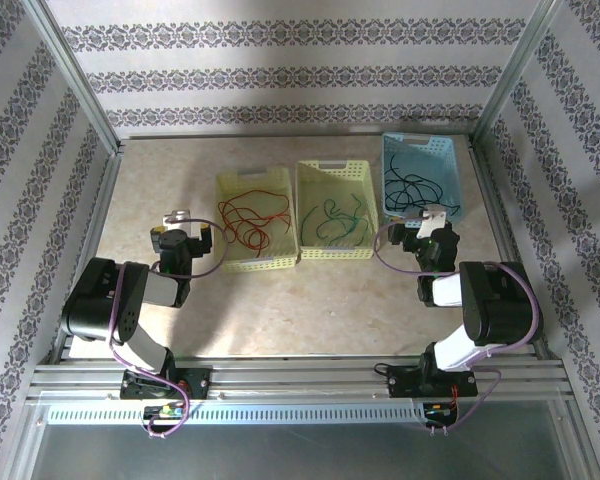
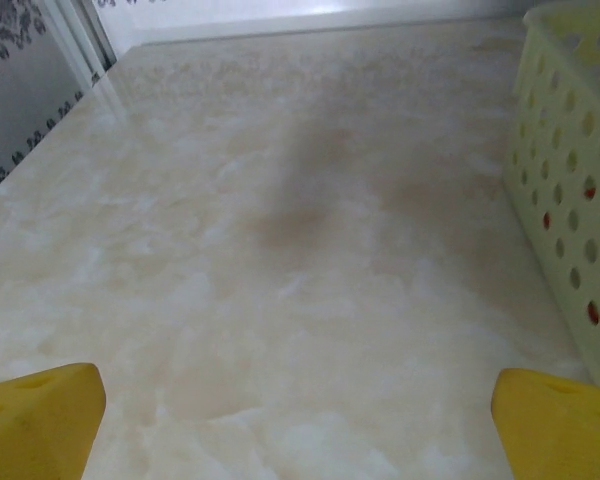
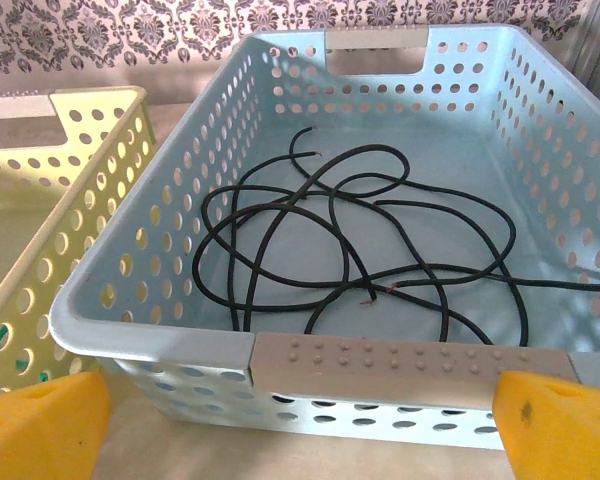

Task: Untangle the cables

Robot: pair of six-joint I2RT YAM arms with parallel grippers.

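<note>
Black cable (image 3: 360, 250) lies in blue basket (image 3: 400, 365) just ahead of my right gripper (image 3: 300, 420); it and left gripper (image 2: 300, 420) wide open, empty

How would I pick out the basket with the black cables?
On the table, three baskets stand in a row. The blue basket is the rightmost, before the right gripper. Only it holds black cables; the two yellow baskets hold red and green.
</note>
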